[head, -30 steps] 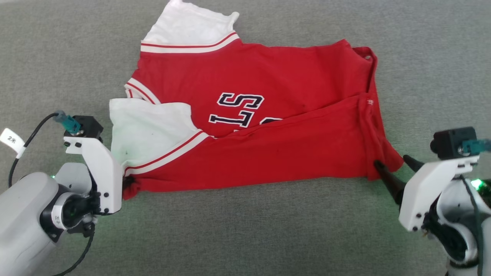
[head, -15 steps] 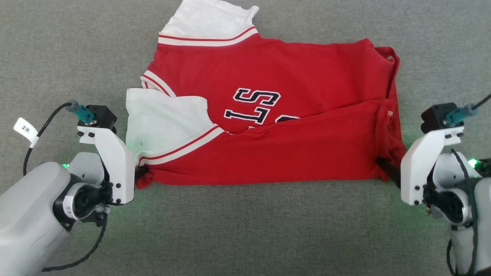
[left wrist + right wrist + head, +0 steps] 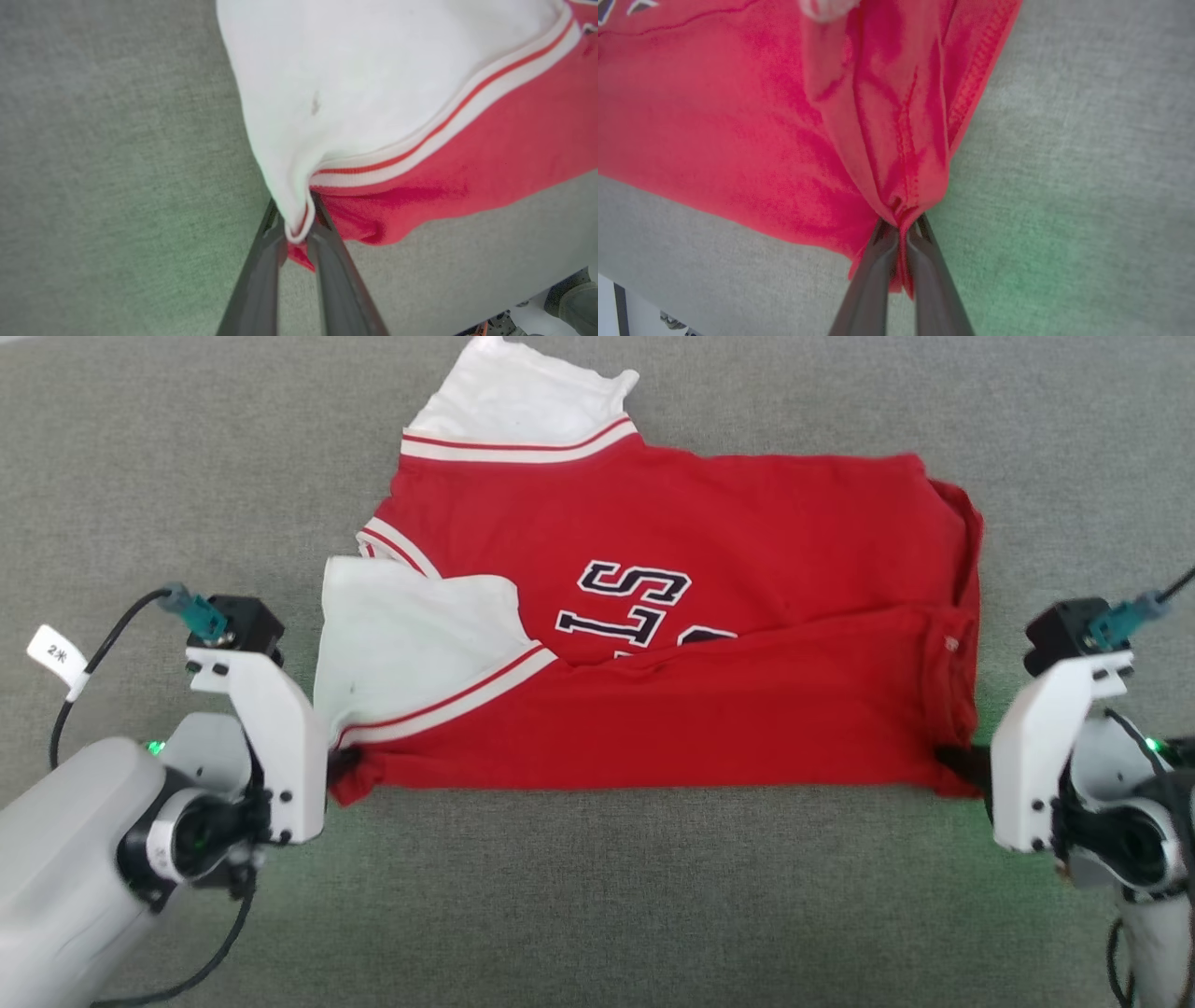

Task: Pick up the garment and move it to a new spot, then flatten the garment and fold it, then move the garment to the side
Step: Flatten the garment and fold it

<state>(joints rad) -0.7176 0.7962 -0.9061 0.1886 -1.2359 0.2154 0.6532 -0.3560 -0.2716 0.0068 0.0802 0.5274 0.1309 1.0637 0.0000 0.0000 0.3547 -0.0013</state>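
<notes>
left gripper [image 3: 295, 223]: jaws pinched almost together on the near-left corner of the garment [image 3: 747, 541], right where white sleeve cloth meets the red hem. The cloth sits between the 2 dark fingers.
right gripper [image 3: 901, 226]: jaws clamped together on the near-right corner. Red cloth gathers into pleats at the tips, and a thin strip of hem shows between the fingers below them.
gripper positions: in the head view the left one is at lower left and the right one at lower right. Both point inward at the shirt's 2 near corners, well apart from each other.
near edge: runs straight from one gripper to the other, with no sag visible. Cannot tell whether it is off the surface.
garment layout: spread sideways on the grey cloth surface [image 3: 597, 896], collar end to the robot's left, bottom hem to its right.
near sleeve [image 3: 411, 644]: white with striped trim, lying flat just above the left grip point.
far sleeve [image 3: 523, 401]: white, sticking out at the top of the head view.
fold: a red flap lies over the body. Its edge runs on a slant from the near sleeve to the right side.
lettering [image 3: 635, 602]: white-outlined dark characters, lower part covered by that flap.
surface light: green tint beside each wrist.
</notes>
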